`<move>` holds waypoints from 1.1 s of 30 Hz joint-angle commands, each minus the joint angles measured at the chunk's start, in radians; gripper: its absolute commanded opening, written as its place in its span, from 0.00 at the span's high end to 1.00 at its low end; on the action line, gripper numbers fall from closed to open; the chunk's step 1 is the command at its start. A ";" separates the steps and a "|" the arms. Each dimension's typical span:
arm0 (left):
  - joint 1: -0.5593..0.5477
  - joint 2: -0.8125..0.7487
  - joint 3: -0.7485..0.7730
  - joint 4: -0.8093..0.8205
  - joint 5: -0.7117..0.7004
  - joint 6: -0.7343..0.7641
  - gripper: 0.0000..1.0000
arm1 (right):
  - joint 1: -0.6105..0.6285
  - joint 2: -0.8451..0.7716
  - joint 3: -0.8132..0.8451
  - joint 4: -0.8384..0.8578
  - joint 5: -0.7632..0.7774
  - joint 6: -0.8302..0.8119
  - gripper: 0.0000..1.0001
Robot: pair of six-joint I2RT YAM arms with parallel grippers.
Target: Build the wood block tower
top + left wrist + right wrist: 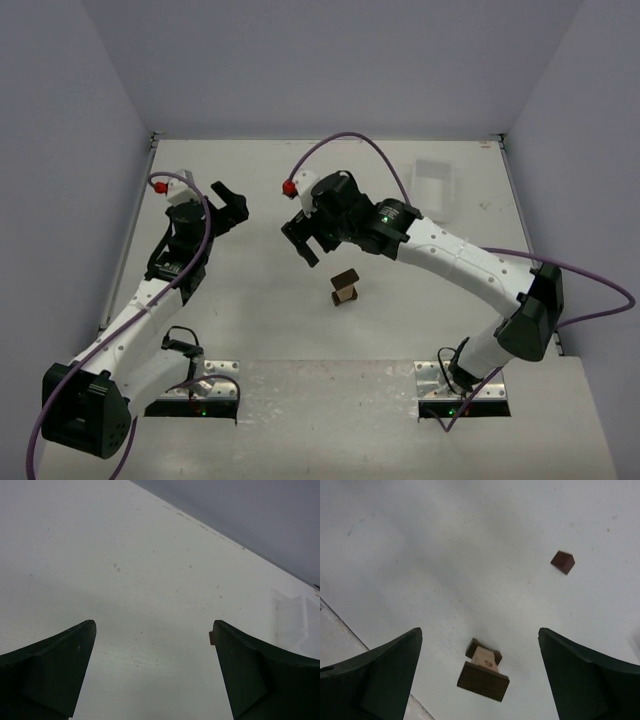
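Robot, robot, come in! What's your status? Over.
Left claw open, empty. Right claw open, empty, near the tower. Tower standing, one dark block lying loose. Nothing in the way. Over.

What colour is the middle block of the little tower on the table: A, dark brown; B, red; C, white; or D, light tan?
D: in the right wrist view, the wood block tower has a light tan block sandwiched between a dark brown piece below and a dark brown piece on top.
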 commanded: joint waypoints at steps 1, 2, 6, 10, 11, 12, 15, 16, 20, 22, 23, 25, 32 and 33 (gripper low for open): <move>0.001 -0.025 -0.006 0.058 0.018 0.025 0.00 | -0.129 0.083 0.130 0.075 -0.193 -0.234 0.01; 0.001 -0.024 -0.007 0.058 0.017 0.025 0.00 | -0.163 0.100 0.148 0.075 -0.234 -0.262 0.01; 0.001 -0.010 -0.007 0.076 0.042 0.030 0.00 | -0.354 0.170 0.201 0.081 -0.456 -0.457 0.01; 0.001 0.002 -0.006 0.077 0.024 0.039 0.00 | -0.404 0.233 0.128 0.101 -0.556 -0.864 0.01; 0.001 0.006 -0.006 0.077 0.013 0.041 0.00 | -0.408 0.262 0.103 0.105 -0.554 -0.961 0.01; 0.001 0.009 -0.004 0.076 0.006 0.039 0.00 | -0.418 0.289 0.110 0.104 -0.546 -1.002 0.01; 0.001 0.016 -0.005 0.079 -0.014 0.039 0.00 | -0.450 0.410 0.188 0.032 -0.549 -1.087 0.01; 0.001 0.021 -0.005 0.084 -0.016 0.040 0.00 | -0.465 0.467 0.245 -0.008 -0.569 -1.107 0.01; 0.002 0.052 0.000 0.103 -0.028 0.048 0.00 | -0.487 0.659 0.428 -0.089 -0.591 -1.107 0.01; 0.001 0.078 0.011 0.101 -0.035 0.050 0.00 | -0.487 0.717 0.450 -0.089 -0.590 -1.112 0.01; 0.001 0.092 0.019 0.098 -0.030 0.052 0.00 | -0.487 0.742 0.455 -0.084 -0.588 -1.112 0.01; 0.001 0.111 0.031 0.097 -0.021 0.054 0.00 | -0.489 0.762 0.460 -0.069 -0.584 -1.111 0.01; 0.001 0.136 0.037 0.119 -0.007 0.061 0.00 | -0.492 0.816 0.485 -0.061 -0.597 -1.114 0.03; 0.001 0.138 0.036 0.121 -0.005 0.062 0.00 | -0.492 0.818 0.484 -0.063 -0.605 -1.112 0.04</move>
